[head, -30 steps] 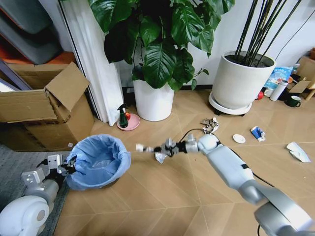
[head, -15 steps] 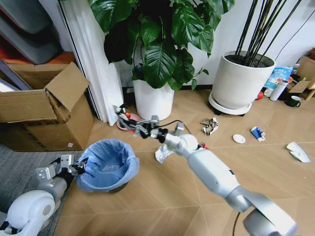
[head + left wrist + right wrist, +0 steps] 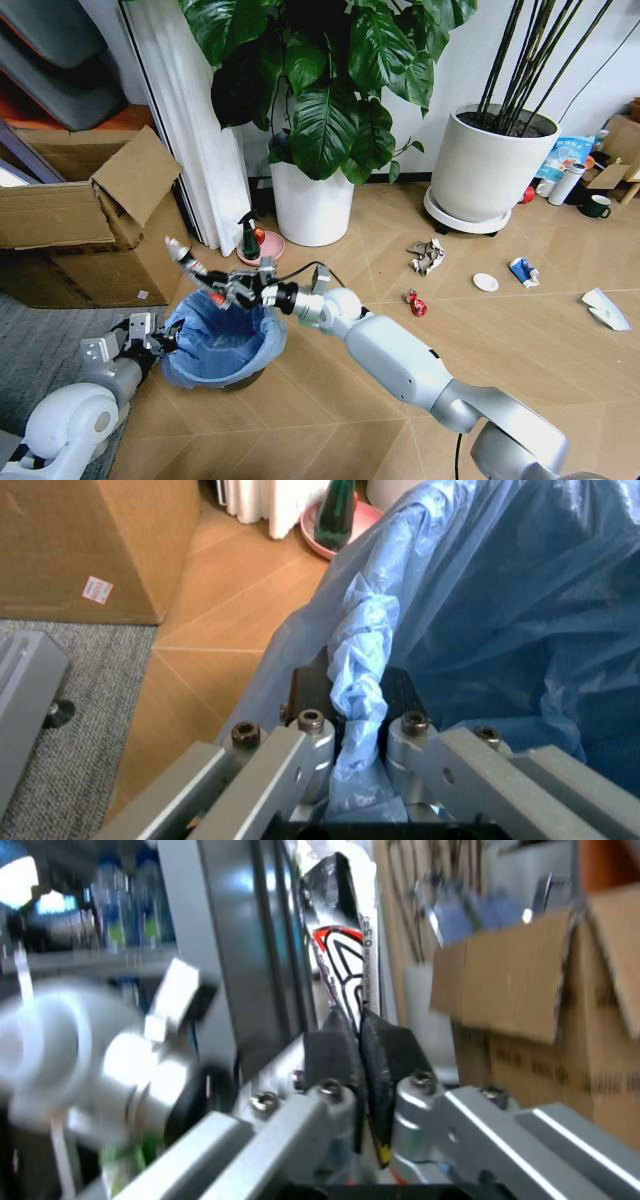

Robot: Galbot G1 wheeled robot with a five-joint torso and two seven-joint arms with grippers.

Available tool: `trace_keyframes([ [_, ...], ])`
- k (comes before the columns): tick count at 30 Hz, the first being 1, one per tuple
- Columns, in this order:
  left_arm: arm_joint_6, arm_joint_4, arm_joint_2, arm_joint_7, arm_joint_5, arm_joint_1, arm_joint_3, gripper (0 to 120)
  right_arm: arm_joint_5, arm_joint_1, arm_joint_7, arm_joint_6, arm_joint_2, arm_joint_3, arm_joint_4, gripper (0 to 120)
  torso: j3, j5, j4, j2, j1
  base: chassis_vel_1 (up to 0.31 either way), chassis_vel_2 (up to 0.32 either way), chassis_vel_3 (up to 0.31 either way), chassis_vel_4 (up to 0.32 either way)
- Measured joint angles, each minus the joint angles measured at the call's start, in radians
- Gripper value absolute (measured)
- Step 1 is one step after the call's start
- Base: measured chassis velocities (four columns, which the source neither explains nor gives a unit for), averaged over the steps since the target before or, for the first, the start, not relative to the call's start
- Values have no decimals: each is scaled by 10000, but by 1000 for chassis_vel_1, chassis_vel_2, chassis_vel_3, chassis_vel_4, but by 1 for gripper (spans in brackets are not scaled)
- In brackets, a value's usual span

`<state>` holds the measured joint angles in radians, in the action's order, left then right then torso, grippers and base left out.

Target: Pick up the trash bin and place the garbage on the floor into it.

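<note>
The trash bin (image 3: 228,345), black with a light-blue bag over its rim, is at the lower left. My left gripper (image 3: 152,342) is shut on its left rim; the left wrist view shows the fingers (image 3: 312,739) pinching the bunched bag (image 3: 362,667). My right gripper (image 3: 222,293) hangs over the bin's far rim, shut on a white-red tube (image 3: 185,260) that sticks out toward the left. That tube (image 3: 340,967) stands between the pads in the right wrist view. On the floor lie a paper wad (image 3: 427,256), a red wrapper (image 3: 415,303), a white disc (image 3: 486,282), a blue-white packet (image 3: 524,271) and a white scrap (image 3: 605,308).
An open cardboard box (image 3: 95,225) stands at the left, with a grey rug (image 3: 30,345) before it. Two white plant pots (image 3: 312,208) (image 3: 485,165) line the back wall. A green spray bottle (image 3: 247,238) stands on a pink saucer. A dark-green mug (image 3: 598,206) is at the far right.
My right arm has swung left with the tube, from mid-floor to above the bin. The bin and my left gripper have shifted a little to the right.
</note>
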<state>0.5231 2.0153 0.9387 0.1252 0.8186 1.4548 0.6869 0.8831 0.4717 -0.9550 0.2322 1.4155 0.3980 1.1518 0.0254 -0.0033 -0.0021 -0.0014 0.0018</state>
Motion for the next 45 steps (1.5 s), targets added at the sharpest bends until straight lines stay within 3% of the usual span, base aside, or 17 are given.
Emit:
trace_keyframes([
  [1, 5, 59, -32, 28, 63, 20, 53, 1, -418, 0, -93, -51, -132, 29, -87, 11, 0, 0, -1, 0, 0, 0, 0, 0, 0],
  [4, 25, 117, -37, 49, 80, 63, 68, 1, -525, 20, -114, -129, -338, 35, -32, 24, 0, 0, -5, 0, 0, 0, 0, 0, 0],
  [14, 73, 284, 49, 151, 66, 172, 250, 1, -529, 67, 34, -142, -568, -84, 172, 55, 0, 2, 0, 0, 0, 0, 0, 0, 0],
  [16, 76, 320, 103, 160, 73, 227, 385, 1, -548, 209, 594, -121, -777, -476, 209, 68, 0, 3, 0, 0, 0, 0, 0, 0, 0],
  [21, 75, 376, 188, 157, 75, 303, 525, 1, -673, 479, 1529, -105, -1190, -848, 320, 81, 0, 3, -2, 0, 0, 0, 0, 0, 0],
  [24, 73, 422, 259, 156, 67, 325, 582, 1, -959, 976, 2777, -22, -1567, -1265, 513, 95, 0, 4, -2, 0, 0, 0, 0, 0, 0],
  [32, 76, 562, 372, 198, 81, 360, 660, 1, -2006, 2199, 5596, 400, -2184, -2486, 839, 100, 0, 7, 2, 0, 0, 0, 0, 0, 0],
  [41, 92, 644, 535, 262, 77, 413, 712, 1, -2513, 4304, 6258, 253, -3081, -4692, 1361, 100, -1, 6, -7, 0, 0, 0, 0, 0, 0],
  [45, 94, 647, 610, 271, 57, 415, 707, 1, -2747, 4820, 6493, 299, -3044, -5280, 1137, 100, -1, 5, -7, 0, 0, 0, 0, 0, 0],
])
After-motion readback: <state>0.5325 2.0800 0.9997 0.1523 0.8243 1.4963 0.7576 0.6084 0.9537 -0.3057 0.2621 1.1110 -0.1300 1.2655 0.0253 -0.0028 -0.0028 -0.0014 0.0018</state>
